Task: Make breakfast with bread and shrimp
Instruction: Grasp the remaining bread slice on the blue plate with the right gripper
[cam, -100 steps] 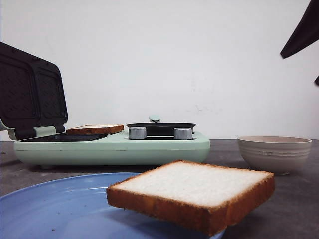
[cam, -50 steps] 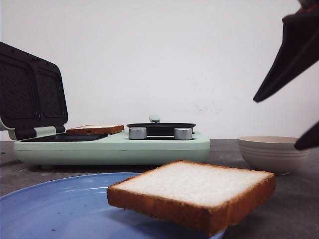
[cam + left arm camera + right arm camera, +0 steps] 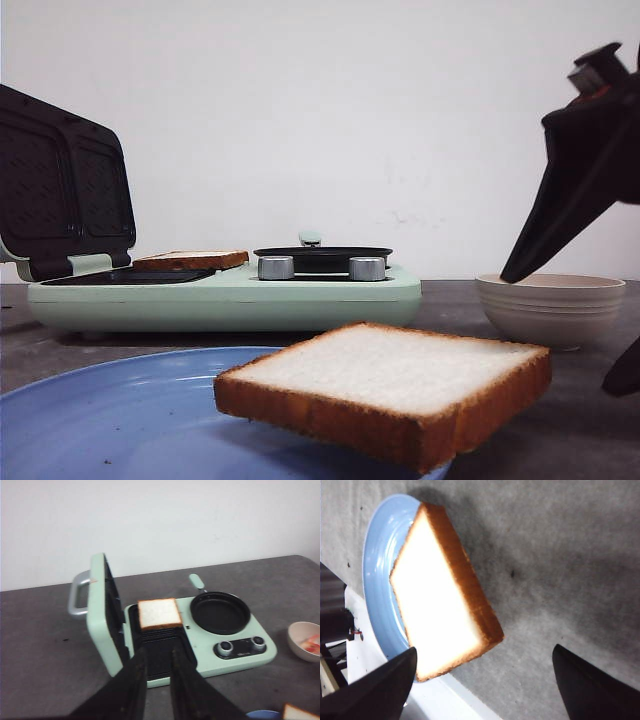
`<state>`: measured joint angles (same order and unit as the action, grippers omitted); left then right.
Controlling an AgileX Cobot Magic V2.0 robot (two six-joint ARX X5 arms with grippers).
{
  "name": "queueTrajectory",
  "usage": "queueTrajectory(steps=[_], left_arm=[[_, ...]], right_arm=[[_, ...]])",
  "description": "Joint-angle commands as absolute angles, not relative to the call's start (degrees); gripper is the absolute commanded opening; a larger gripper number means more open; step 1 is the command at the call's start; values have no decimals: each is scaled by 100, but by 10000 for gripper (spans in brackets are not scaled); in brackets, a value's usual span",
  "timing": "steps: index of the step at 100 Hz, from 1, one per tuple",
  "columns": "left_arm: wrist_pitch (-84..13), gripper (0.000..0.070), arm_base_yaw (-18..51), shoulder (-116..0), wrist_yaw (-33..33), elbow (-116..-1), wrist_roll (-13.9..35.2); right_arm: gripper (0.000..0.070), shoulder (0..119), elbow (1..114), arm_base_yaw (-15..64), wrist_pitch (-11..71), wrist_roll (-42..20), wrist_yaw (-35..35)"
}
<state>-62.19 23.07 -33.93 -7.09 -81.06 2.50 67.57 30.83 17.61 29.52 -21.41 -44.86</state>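
One bread slice (image 3: 385, 385) lies on the blue plate (image 3: 120, 420), overhanging its edge; it also shows in the right wrist view (image 3: 440, 605). The other slice (image 3: 159, 613) lies on the far half of the sandwich maker's ribbed plate (image 3: 190, 260). Orange-red shrimp (image 3: 312, 643) lies in the beige bowl (image 3: 300, 647). My right gripper (image 3: 565, 325) is wide open and empty, hanging above the table between bowl and plate, with the slice's corner between its fingertips (image 3: 395, 680) from above. My left gripper (image 3: 157, 652) is empty, its jaws a narrow gap apart, hovering before the sandwich maker.
The mint-green sandwich maker (image 3: 230, 295) has its lid (image 3: 60, 190) raised at the left, and a black frying pan (image 3: 220, 612) and two silver knobs (image 3: 275, 267) at the right. The bowl (image 3: 550, 305) stands right of it. The white table edge (image 3: 450, 700) is near the plate.
My right gripper has come down from the upper right corner of the front view to the level of the bowl and the near bread slice. Bread, plate and sandwich maker have not moved.
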Motion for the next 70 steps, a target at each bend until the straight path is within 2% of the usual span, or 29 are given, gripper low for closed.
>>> queueTrajectory(steps=[1, 35, 52, 70], left_arm=[[-6173, 10, 2357, -3400, -613, -8180, 266], [-6160, 10, 2611, -3400, -593, -8180, 261], [-6154, 10, 2657, -3400, -593, -8180, 263], [-6145, 10, 2672, -3400, -593, -8180, 263]], right_arm=[[538, 6938, 3162, 1820, 2829, -2147, -4646], [538, 7500, 3162, 2154, 2462, -2222, -4735], [538, 7564, 3162, 2283, 2043, -2541, -4313], [537, 7607, 3162, 2368, 1691, -2781, -4333]])
